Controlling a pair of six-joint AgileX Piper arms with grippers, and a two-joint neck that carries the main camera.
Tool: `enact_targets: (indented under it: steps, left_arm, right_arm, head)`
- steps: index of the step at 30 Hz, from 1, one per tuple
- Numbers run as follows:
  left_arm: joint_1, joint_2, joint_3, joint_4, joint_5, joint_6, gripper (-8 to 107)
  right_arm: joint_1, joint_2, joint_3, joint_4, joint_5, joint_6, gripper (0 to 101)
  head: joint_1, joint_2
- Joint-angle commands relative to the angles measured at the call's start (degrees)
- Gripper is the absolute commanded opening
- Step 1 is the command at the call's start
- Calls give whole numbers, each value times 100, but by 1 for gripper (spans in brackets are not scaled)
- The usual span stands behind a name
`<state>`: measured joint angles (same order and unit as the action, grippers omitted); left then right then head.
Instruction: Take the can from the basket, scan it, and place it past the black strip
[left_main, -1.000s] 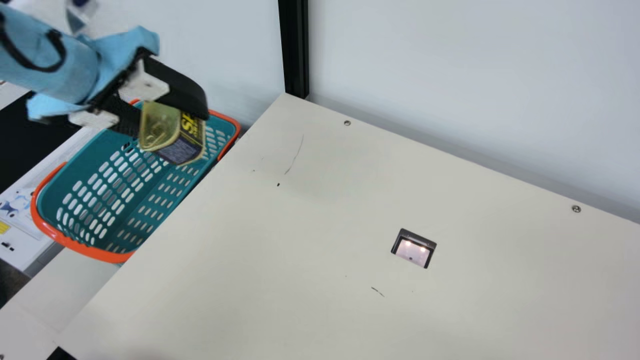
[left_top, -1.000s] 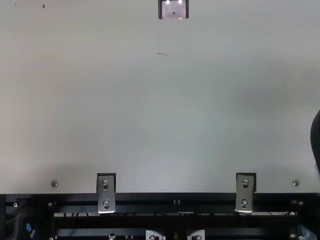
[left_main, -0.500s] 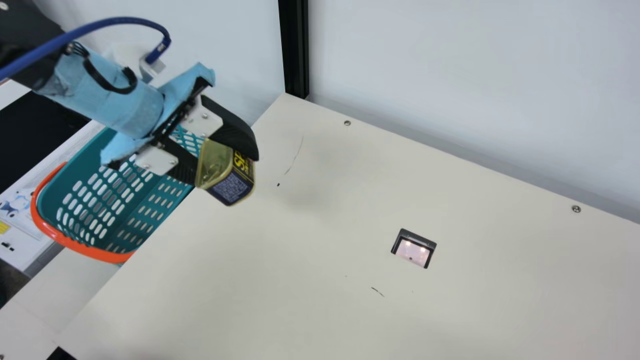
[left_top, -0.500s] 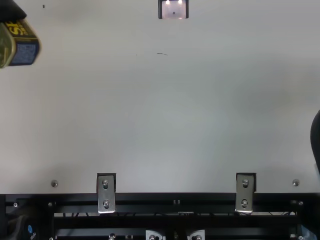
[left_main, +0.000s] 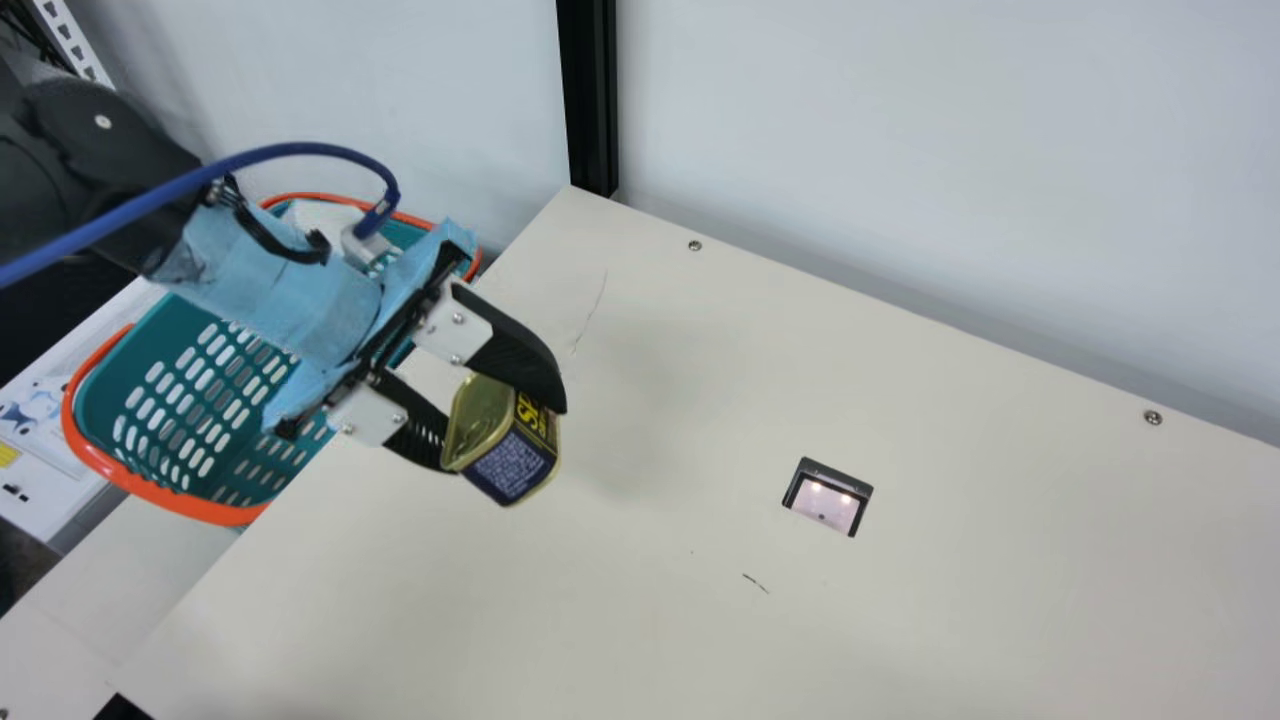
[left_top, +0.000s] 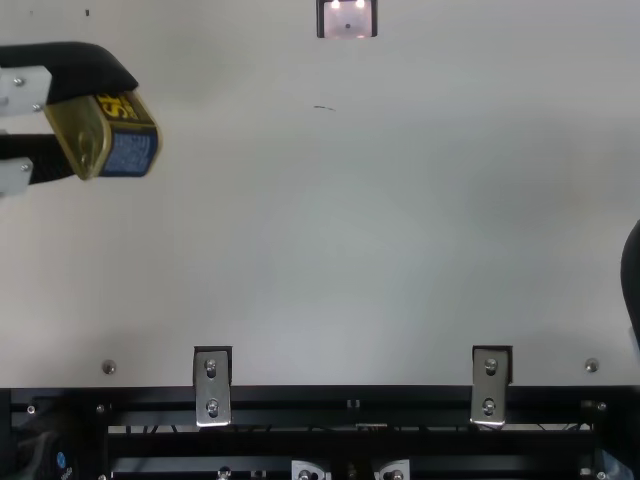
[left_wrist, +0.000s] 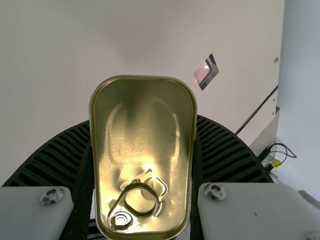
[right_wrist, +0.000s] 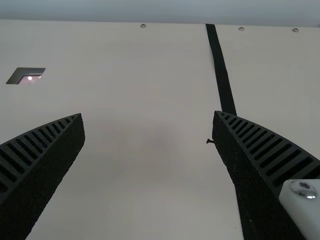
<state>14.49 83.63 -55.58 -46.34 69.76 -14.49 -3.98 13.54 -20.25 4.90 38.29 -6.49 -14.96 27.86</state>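
Okay, left pincer (left_main: 508, 438) is carrying the can (left_main: 505, 465) above the table (left_main: 600, 620), fingers (left_wrist: 225, 155) parted by the can's width and pressing on opposite sides. Basket (left_main: 190, 508) is sitting behind that pincer, so the pick is looking done and the carry to the scanner is looking like the step in hand. Lid (left_wrist: 142, 125) is facing back toward the wrist, pull ring (left_wrist: 135, 187) included, so the base is pointing away from the arm. Side grip is probably serving the scan: it's leaving the base and some printed sides uncovered. Not seeing a barcode, so can't tell which face is needing the window. Scan window (left_main: 828, 496) is lying ahead of the left pincer, well apart. Likely next: bringing the can over it, code down. Risk: a finger is covering the code, or the smooth can is twisting if the grip is slipping. Right pincer (right_wrist: 148, 115) is waiting wide open, holding nothing; black strip (right_wrist: 223, 75) is running past one of its fingers, and the drop spot is lying beyond that strip.
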Motion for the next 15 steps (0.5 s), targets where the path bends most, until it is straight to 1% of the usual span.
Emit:
enact_targets:
  steps: [1,5,6,9,15]
  left_arm:
    - [-2,7,130,-224,14,65,10]
    - [-76,-55,290,-566,14,-27,10]
    - [-63,-18,264,-442,0,30,10]
    - [-75,-48,292,-595,19,-24,10]
    - [-75,-48,292,-574,5,-24,10]
  right_arm:
    - [0,0,0,0,0,0,101]
    - [0,0,0,0,0,0,101]
    - [0,0,0,0,0,0,101]
    - [0,0,0,0,0,0,101]
    - [0,0,0,0,0,0,101]
  head:
    - [-178,63]
    - [-178,63]
    - [-178,63]
    - [-178,63]
    - [-178,63]
